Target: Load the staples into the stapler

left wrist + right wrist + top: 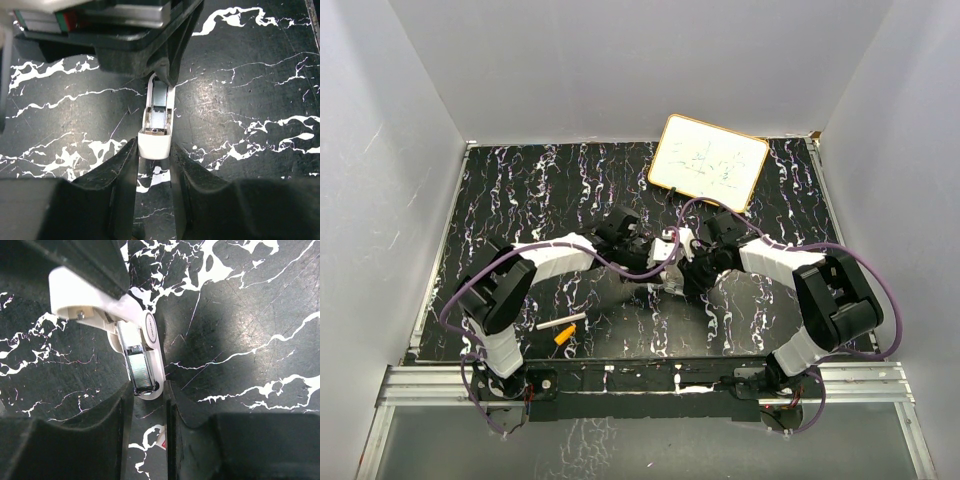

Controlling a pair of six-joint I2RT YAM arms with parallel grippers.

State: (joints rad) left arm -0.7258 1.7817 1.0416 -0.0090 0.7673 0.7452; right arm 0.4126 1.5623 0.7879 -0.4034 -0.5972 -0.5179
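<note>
The small white stapler (666, 250) is held above the mat between both grippers, its two halves hinged apart. In the left wrist view my left gripper (154, 150) is shut on the white end of one half (156, 142), and the other half's metal channel (159, 107) runs away toward the right gripper's black fingers (172, 60). In the right wrist view my right gripper (148, 390) is shut on the tip of the half with the shiny channel (140, 367). The other white half (90, 307) angles up left under the left finger (85, 260). I cannot tell if staples lie in the channel.
A white stick (556, 327) and an orange piece (563, 337) lie on the black marbled mat (520, 200) near the front left. A small whiteboard (708, 163) lies at the back right. A small white piece with a red mark (164, 439) lies under the right gripper.
</note>
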